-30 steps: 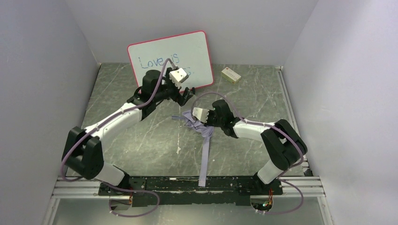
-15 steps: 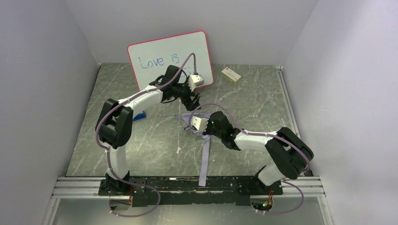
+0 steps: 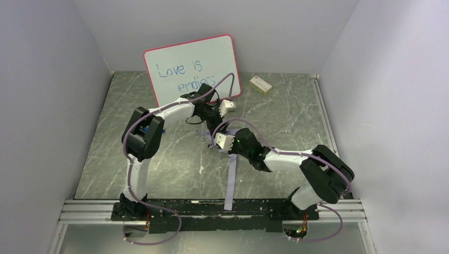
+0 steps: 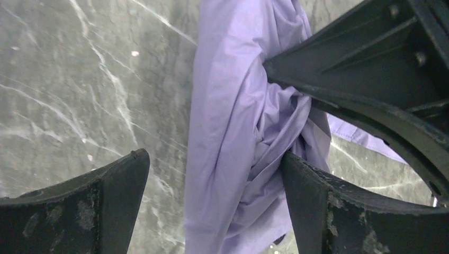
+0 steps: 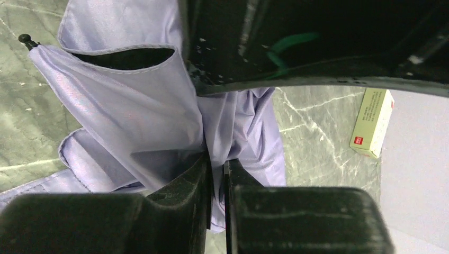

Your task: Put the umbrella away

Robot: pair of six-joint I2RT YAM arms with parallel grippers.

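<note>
The umbrella (image 4: 227,106) lies crumpled on the table (image 3: 159,159), a loose bundle of lavender cloth right under both tools. The right gripper (image 5: 217,169) is clamped on it: its fingers are pressed almost together with a fold of fabric pinched in the slit between them, and more cloth billows out beyond the fingertips. A small ribbed tip pokes out at the far left of that spread. The left gripper (image 4: 214,161) is spread wide over the same bundle. The gathered fabric sits between its fingers, touching the right-hand one and well clear of the left-hand one.

From where I stand, the step looks like gathering the canopy so it can be wrapped. The left gripper should centre itself so the bunch sits midway between its fingers. It should close on the thick gathered part rather than on a single loose flap, which would just slide out. The right gripper ought to hold firm without tugging, as a pull could drag the cloth away from its partner. The two tools are very close, so a slow closing move avoids a knock.

A long lavender strip (image 3: 230,180) trails from behind the right gripper toward the arm bases. I cannot tell whether it is the strap.
</note>
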